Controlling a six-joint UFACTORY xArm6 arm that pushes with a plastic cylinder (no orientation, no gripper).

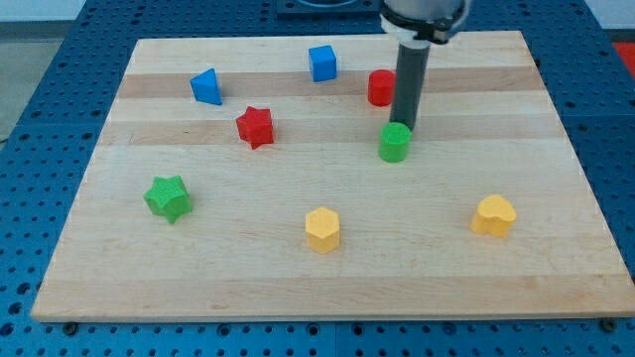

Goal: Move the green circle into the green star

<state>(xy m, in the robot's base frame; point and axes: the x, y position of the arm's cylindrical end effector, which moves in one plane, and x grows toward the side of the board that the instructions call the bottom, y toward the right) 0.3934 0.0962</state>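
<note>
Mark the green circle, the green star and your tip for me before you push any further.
green circle (394,145): camera view, on its front side wall.
green star (168,197): camera view, middle of its top face.
my tip (404,126): camera view, the rod's very end, at the circle's top-right edge.

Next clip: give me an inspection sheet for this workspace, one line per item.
Surface: wooden board, flat, lying on a blue perforated table.
Job's things: green circle right of centre; green star far off at the view's left.
Clutter: red star, red cylinder, two blue blocks, two yellow blocks.
Jaws: none; my tip is at the green circle's upper edge.
Cables: nothing seen.
Surroundings: nothing seen.
</note>
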